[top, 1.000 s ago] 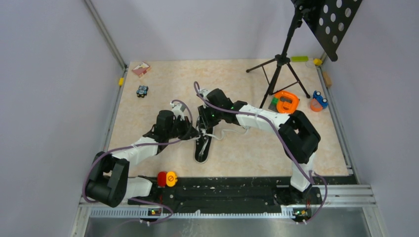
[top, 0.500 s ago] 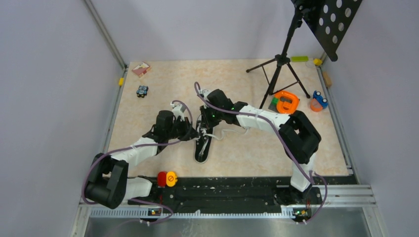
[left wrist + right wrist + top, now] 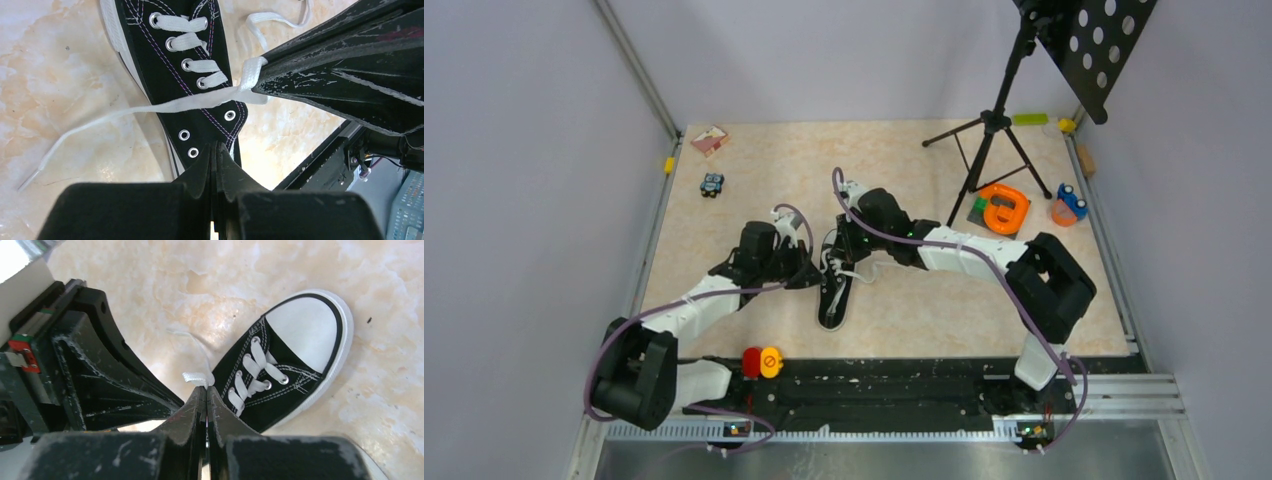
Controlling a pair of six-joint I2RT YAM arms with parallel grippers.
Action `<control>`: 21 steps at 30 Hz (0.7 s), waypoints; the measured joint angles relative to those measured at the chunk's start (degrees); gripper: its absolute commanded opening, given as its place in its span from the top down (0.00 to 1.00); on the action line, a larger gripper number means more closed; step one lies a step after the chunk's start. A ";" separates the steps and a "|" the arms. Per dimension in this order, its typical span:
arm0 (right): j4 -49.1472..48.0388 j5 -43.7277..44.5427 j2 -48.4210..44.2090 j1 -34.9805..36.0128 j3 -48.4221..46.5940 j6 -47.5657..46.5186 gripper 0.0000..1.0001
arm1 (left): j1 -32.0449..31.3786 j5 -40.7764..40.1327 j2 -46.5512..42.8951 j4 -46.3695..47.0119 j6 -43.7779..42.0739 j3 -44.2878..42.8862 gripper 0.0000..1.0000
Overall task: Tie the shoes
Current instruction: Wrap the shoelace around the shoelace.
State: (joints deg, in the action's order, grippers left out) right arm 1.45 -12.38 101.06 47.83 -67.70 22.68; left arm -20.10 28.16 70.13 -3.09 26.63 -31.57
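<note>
A black canvas shoe with a white toe cap lies mid-table, toe away from the arm bases. My right gripper is shut on a white lace, pinching a folded bit of it just above the eyelets. The lace runs slack from that pinch across the shoe, and its free end lies on the table. My left gripper is shut over the shoe's ankle opening, and I see nothing between its tips. In the top view both grippers, left and right, meet over the shoe's middle.
A black tripod with a perforated board stands at the back right. An orange object and a blue-orange toy lie beside it. A small blue toy and a pink card sit back left. Red and yellow buttons sit on the front rail.
The right gripper has closed on the lace, and its arm has swung slightly to the right. The left arm drew back a little to the left, still shut.
</note>
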 measured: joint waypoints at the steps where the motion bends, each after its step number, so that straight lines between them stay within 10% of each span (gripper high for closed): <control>1: -1.27 -0.33 0.00 0.00 0.46 0.22 1.00 | 0.00 0.13 0.02 -0.31 0.02 -0.17 1.00; 9: -5.11 -1.29 -0.02 0.00 0.96 1.03 1.00 | -0.02 -0.79 0.20 -0.48 0.22 -0.35 0.99; 14: -5.11 -1.27 -0.24 0.00 1.03 1.03 1.00 | -0.04 -3.93 -8.13 4.46 0.52 2.01 0.68; 21: -5.05 -1.42 -0.72 0.00 2.14 1.14 1.00 | -0.28 -7.19 -11.91 10.01 -0.46 4.81 0.59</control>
State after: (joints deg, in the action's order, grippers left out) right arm -3.60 -13.80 100.33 47.83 -65.56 23.81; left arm -20.38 20.97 58.22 6.92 26.17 -26.76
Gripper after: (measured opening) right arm 0.009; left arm 0.392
